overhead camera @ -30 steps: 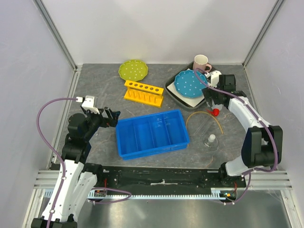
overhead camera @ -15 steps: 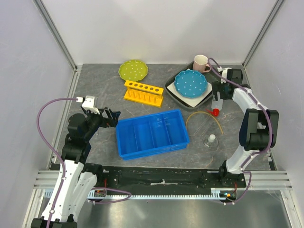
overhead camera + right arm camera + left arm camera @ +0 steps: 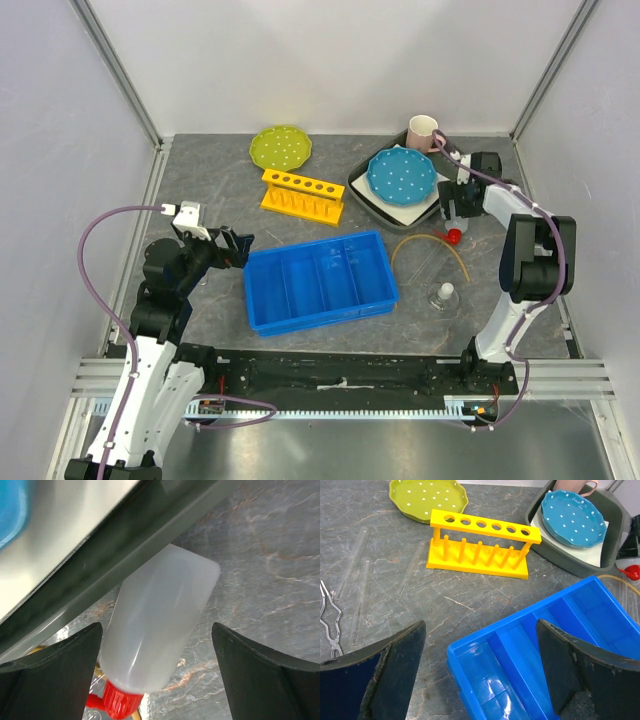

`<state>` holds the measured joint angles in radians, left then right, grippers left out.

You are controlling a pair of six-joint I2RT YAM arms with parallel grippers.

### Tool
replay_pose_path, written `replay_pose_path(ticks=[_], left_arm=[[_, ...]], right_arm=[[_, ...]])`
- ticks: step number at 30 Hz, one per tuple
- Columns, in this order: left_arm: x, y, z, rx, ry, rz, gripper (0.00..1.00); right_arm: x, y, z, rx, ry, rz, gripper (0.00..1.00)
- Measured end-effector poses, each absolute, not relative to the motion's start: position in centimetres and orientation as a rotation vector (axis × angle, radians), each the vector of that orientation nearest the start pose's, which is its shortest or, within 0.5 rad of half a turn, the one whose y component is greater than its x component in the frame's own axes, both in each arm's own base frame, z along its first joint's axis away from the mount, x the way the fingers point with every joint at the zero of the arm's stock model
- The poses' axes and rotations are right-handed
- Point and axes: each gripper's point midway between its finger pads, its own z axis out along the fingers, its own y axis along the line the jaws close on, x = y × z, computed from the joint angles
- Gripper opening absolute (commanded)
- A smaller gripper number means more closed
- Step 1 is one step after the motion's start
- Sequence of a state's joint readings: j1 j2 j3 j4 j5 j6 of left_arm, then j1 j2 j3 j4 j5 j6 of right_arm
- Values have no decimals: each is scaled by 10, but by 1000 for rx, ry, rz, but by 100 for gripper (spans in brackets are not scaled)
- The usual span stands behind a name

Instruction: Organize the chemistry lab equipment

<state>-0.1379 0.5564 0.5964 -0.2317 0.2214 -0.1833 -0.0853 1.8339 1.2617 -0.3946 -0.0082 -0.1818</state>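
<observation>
Jaws on both arms gape empty; right pair straddles the squeeze bottle (image 3: 160, 620); blue bin (image 3: 322, 312) is empty.

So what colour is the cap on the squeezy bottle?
The squeezy bottle's cap is red, clearest in the right wrist view.

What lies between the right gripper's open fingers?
The white squeeze bottle, lying on its side beside the dark tray, jaws open either side of it; the right wrist view shows it.
</observation>
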Motion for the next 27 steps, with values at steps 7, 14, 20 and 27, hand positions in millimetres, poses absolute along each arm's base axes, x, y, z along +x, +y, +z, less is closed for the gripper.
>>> replay_pose_path(ticks=[7, 14, 20, 27], left_arm=[[261, -82, 236, 126, 1774, -424, 97], [262, -82, 235, 126, 1778, -424, 96], [262, -82, 234, 127, 1779, -424, 96], [262, -83, 234, 126, 1781, -424, 96]], right_arm=[[426, -46, 26, -87, 2617, -75, 98], [426, -52, 26, -60, 2621, -114, 98], [425, -57, 24, -50, 2630, -154, 98], [430, -62, 24, -47, 2635, -186, 98]])
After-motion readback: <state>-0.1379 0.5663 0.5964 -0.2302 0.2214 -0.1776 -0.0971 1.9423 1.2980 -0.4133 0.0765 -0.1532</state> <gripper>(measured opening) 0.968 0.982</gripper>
